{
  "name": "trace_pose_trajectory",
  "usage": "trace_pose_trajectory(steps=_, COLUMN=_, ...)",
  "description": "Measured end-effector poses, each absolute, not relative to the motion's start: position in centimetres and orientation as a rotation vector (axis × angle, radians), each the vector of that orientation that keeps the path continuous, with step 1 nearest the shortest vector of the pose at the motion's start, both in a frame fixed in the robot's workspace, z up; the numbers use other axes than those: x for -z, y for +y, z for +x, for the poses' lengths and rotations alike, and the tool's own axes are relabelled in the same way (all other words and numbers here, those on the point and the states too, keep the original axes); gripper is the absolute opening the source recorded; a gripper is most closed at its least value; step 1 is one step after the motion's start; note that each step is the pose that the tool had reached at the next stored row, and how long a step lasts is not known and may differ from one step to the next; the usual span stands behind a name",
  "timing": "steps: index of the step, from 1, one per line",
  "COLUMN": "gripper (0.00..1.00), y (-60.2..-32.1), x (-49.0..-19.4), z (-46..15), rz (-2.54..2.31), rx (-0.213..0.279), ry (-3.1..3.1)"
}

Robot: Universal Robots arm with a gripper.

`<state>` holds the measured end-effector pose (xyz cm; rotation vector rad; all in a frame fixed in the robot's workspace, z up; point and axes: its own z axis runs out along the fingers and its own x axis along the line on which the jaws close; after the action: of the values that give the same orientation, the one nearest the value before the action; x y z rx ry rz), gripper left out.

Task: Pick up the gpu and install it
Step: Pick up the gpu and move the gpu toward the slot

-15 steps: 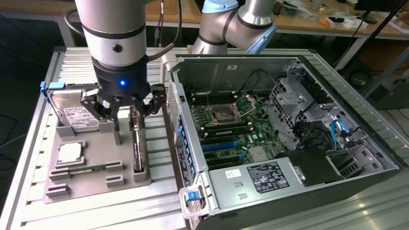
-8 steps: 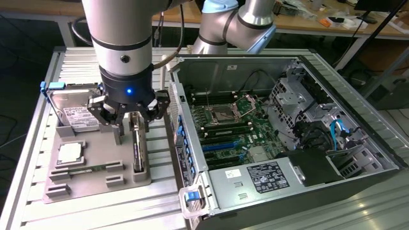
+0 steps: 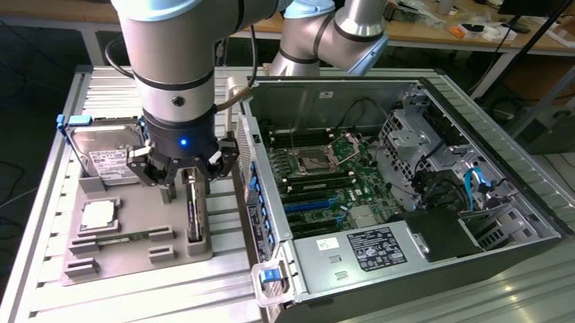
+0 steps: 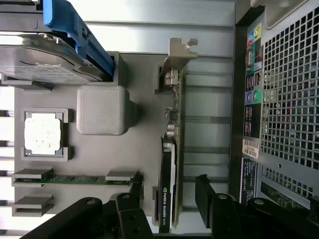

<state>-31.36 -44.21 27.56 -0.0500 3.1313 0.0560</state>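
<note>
The tool [image 3: 188, 178] hangs low over the grey parts tray [image 3: 134, 252] on the slatted bench [image 3: 134, 293], at the exterior view's left of the open computer case [image 3: 503, 182]. Its dark fingers [image 4: 204, 199] are spread apart and straddle the gpu [image 3: 192, 214], one on each flat side of the card. In the wrist view a gap of tray shows between each finger and the card, so the tool is open and grips nothing. The gpu stands on its long edge in a slot of the tray, seen as a narrow dark strip. Its silver bracket [image 4: 177, 52] is at the end away from the tool. In the same tray, a silver hard drive [image 3: 108, 158] with a blue carrier [image 4: 70, 30] leans at the far end. A square processor [image 3: 97, 214] sits in its own recess. A green memory stick [image 3: 117, 237] lies in a slot near the processor. Inside the case, the motherboard [image 3: 328, 175] lies exposed, with the blue expansion slots [image 3: 314, 205] near its lower part. The case's rear panel [image 4: 254, 94], with coloured ports, stands just beside the tray.
</note>
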Motion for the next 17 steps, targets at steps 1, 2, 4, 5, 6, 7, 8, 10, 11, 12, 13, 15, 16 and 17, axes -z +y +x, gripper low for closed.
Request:
trace_pose_trajectory(steps=1, gripper=0.54, y=-44.2, x=-27.4, z=-31.4, rz=-0.05, rx=-0.056, ry=3.131)
trace_pose_trajectory(steps=2, gripper=0.54, y=-44.3, x=-27.2, z=-31.4, rz=-0.05, rx=-0.056, ry=3.131)
trace_pose_trajectory(steps=4, gripper=0.54, y=-44.3, x=-26.8, z=-31.4, rz=-0.05, rx=-0.056, ry=3.131)
trace_pose_trajectory(steps=5, gripper=0.54, y=-44.3, x=-26.6, z=-31.4, rz=-0.05, rx=-0.056, ry=3.131)
trace_pose_trajectory(steps=6, gripper=0.54, y=-44.3, x=-26.4, z=-31.4, rz=-0.05, rx=-0.056, ry=3.131)
trace_pose_trajectory(steps=7, gripper=0.54, y=-44.3, x=-26.3, z=-31.4, rz=-0.05, rx=-0.056, ry=3.131)
trace_pose_trajectory(steps=8, gripper=0.54, y=-44.3, x=-26.1, z=-31.4, rz=-0.05, rx=-0.056, ry=3.131)
trace_pose_trajectory(steps=10, gripper=0.54, y=-44.3, x=-25.7, z=-31.4, rz=-0.05, rx=-0.056, ry=3.131)
trace_pose_trajectory(steps=11, gripper=0.54, y=-44.4, x=-25.5, z=-31.4, rz=-0.05, rx=-0.056, ry=3.131)
trace_pose_trajectory(steps=12, gripper=0.54, y=-44.4, x=-25.3, z=-31.4, rz=-0.05, rx=-0.056, ry=3.131)
trace_pose_trajectory(steps=13, gripper=0.54, y=-44.4, x=-25.2, z=-31.4, rz=-0.05, rx=-0.056, ry=3.131)
trace_pose_trajectory(steps=15, gripper=0.54, y=-44.4, x=-24.8, z=-31.3, rz=-0.05, rx=-0.056, ry=3.131)
trace_pose_trajectory(steps=16, gripper=0.54, y=-44.3, x=-24.6, z=-31.3, rz=-0.05, rx=-0.056, ry=3.131)
trace_pose_trajectory(steps=17, gripper=0.54, y=-44.3, x=-24.4, z=-31.3, rz=-0.05, rx=-0.056, ry=3.131)
